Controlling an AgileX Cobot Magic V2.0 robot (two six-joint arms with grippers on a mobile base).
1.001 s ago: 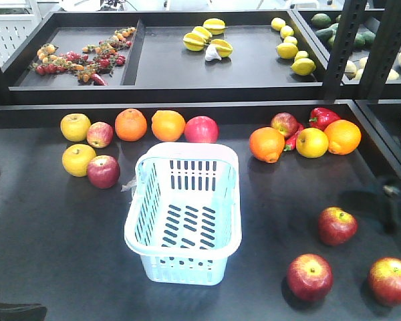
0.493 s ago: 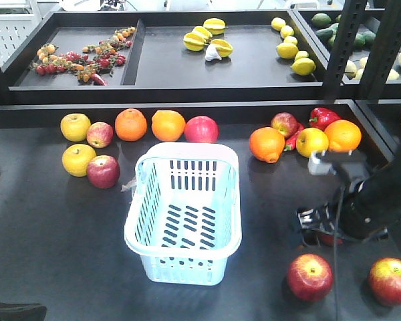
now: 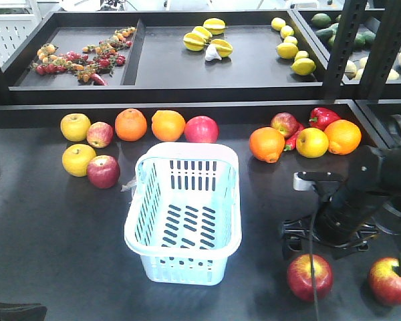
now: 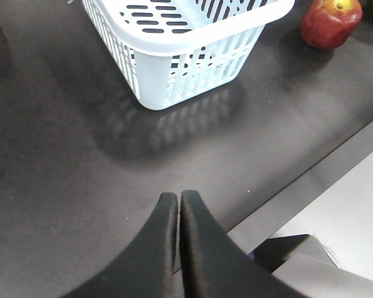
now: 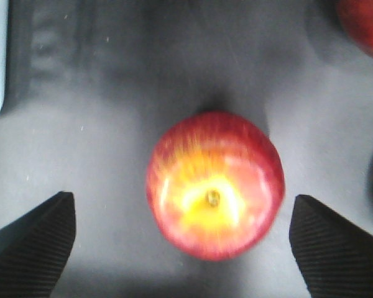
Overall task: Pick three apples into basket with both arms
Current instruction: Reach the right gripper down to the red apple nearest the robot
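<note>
The pale blue basket stands empty in the middle of the dark table; its corner also shows in the left wrist view as the basket. Two red apples lie at the front right. The left one lies on the table between the wide-apart fingers of my right gripper, untouched. In the front view the right gripper covers a third apple, behind these. My left gripper is shut on nothing, low over the table's front edge, with one apple beyond the basket.
Yellow apples, oranges, other red apples and a red pepper line the table's back. Black shelf trays and upright posts stand behind. The table's front edge runs beside the left gripper.
My right arm has come in from the right and moved left over the rear apple, which the front view no longer shows. The basket and the other apples have not moved.
</note>
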